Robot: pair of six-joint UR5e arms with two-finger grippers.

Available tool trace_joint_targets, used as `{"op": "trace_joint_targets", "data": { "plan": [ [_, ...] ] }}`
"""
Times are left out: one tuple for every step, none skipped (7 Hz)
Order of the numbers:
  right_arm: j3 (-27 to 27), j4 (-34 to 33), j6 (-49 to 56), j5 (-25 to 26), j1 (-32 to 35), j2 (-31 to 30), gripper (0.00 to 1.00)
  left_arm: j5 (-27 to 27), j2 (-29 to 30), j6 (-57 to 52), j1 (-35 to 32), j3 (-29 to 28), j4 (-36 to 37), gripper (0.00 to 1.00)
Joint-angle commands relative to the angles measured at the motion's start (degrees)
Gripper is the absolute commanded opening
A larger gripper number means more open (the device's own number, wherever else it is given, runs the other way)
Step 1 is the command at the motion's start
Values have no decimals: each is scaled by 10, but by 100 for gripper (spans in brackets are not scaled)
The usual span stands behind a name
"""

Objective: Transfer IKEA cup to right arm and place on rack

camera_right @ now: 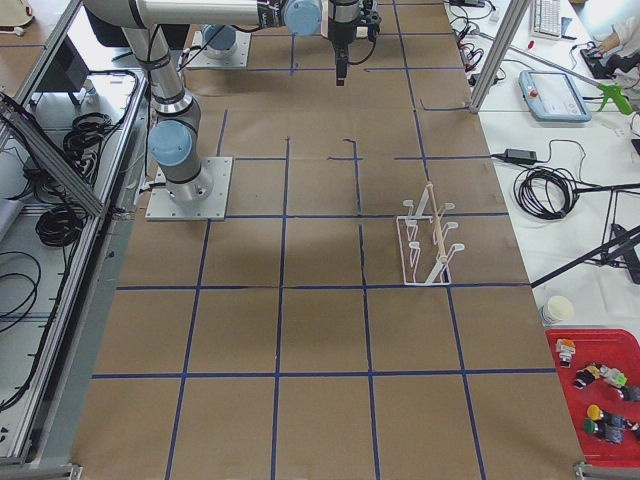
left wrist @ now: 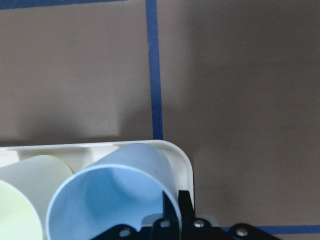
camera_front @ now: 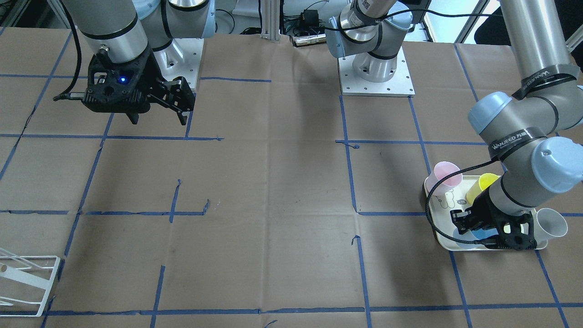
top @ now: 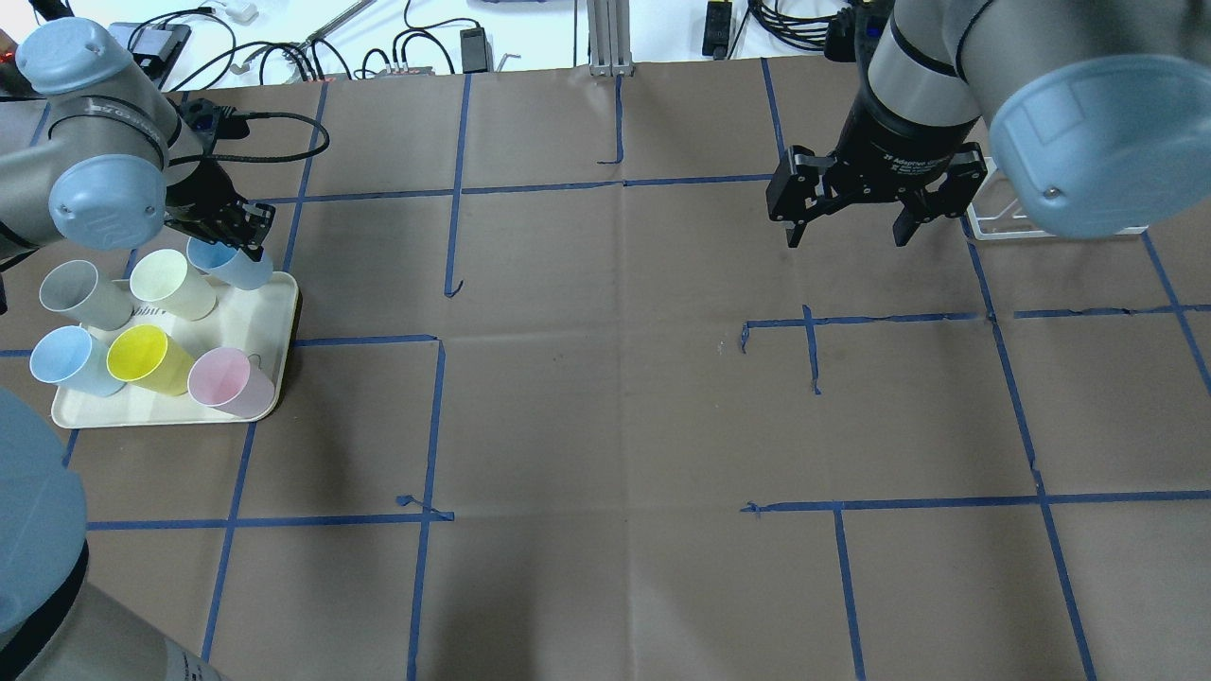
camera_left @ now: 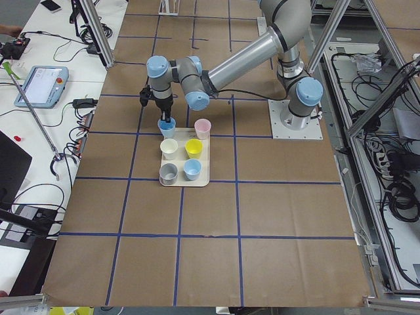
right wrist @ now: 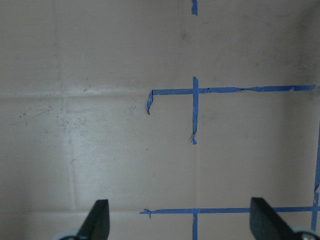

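Left hand [top: 241,236] is down at the corner of the cream tray [top: 260,317] on the far side, toward the right hand. Its fingers [left wrist: 184,207] are drawn close on either side of the IKEA cup [top: 236,267] wall, one inside the rim and one outside, gripping it. The cup is pale blue, mouth up, in that tray corner; whether its base rests on the tray cannot be told. Five more cups stand on the tray: grey cup [top: 76,293], cream cup [top: 170,284], second blue cup [top: 71,364], yellow cup [top: 151,359], pink cup [top: 232,383]. Right hand [top: 846,236] is well apart at the other end, hanging above the brown taped surface [top: 605,397] with jaws spread wide and pointing down. The rack [camera_right: 428,245], white wire, stands upright on the surface at the robot's right end, partly hidden behind the right arm [top: 1060,142] in the overhead view.
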State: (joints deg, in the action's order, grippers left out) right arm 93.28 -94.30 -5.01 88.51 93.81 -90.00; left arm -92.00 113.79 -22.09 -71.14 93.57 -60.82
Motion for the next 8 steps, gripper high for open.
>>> {"op": "trace_joint_targets", "data": {
  "plan": [
    [0, 0, 0, 0, 0, 0, 100, 13, -33, -1, -11, -5, -25, 0],
    [0, -1, -1, -1, 0, 0, 100, 15, -62, 2, -29, -26, -70, 0],
    [0, -1, -2, -1, 0, 2, 100, 15, -79, 7, -36, -70, -149, 0],
    [3, -57, -8, -2, -1, 3, 99, 16, -85, 10, -36, -110, -209, 0],
    [19, -177, -10, -2, 0, 11, 99, 22, -87, 26, -39, -128, -234, 0],
    [31, -243, -43, -3, -1, 26, 99, 63, -98, 56, -53, -125, -246, 0],
    [38, -290, -85, -4, 0, 29, 97, 92, -105, 57, -78, -116, -244, 0],
    [67, -365, -106, -48, 0, 44, 98, 104, -98, 51, -92, -113, -237, 0]
  ]
}}
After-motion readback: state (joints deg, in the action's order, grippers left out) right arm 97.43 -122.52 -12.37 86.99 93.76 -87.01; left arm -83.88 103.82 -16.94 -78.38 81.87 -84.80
